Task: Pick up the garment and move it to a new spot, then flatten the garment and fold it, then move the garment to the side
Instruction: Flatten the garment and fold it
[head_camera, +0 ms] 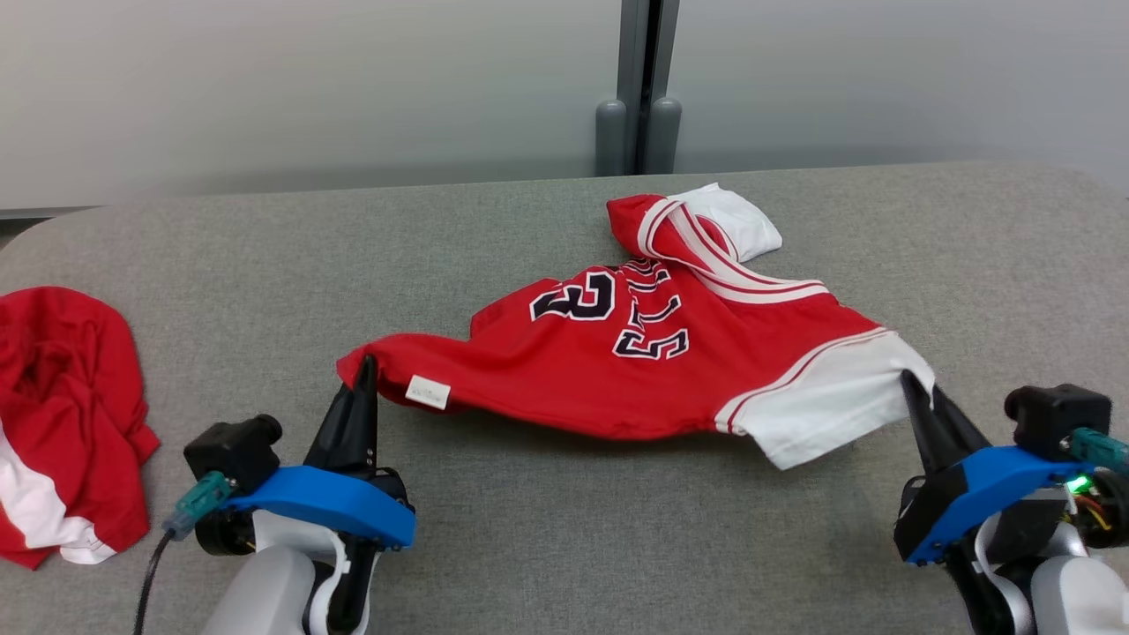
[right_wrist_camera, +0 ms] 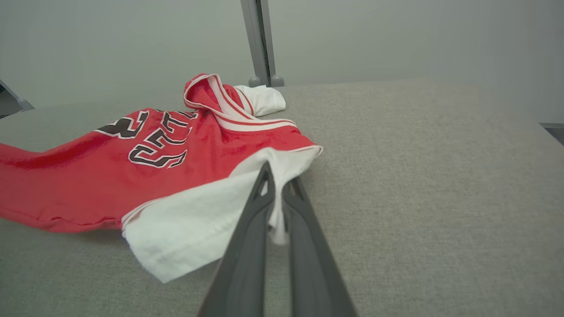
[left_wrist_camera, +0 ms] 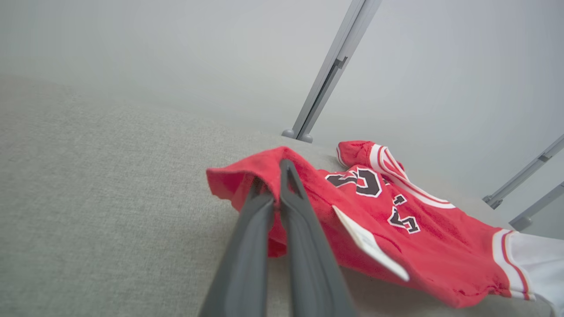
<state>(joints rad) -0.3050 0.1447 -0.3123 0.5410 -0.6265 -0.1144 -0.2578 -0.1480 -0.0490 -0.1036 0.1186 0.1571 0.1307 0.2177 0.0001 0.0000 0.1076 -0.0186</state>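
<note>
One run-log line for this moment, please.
step: flattening | left claw: shut on shirt, red corner | right claw: shut on shirt, white corner | shirt: stretched between claws

A grey fabric table point(head_camera: 564, 529) stands before pale wall panels point(head_camera: 265, 79).

Long dark tapered fingers point(head_camera: 353, 423), blue wrist brackets point(head_camera: 326, 507), black camera blocks point(head_camera: 234, 450) — teal plugs point(head_camera: 198, 498), pale forearms point(head_camera: 265, 591)
</note>
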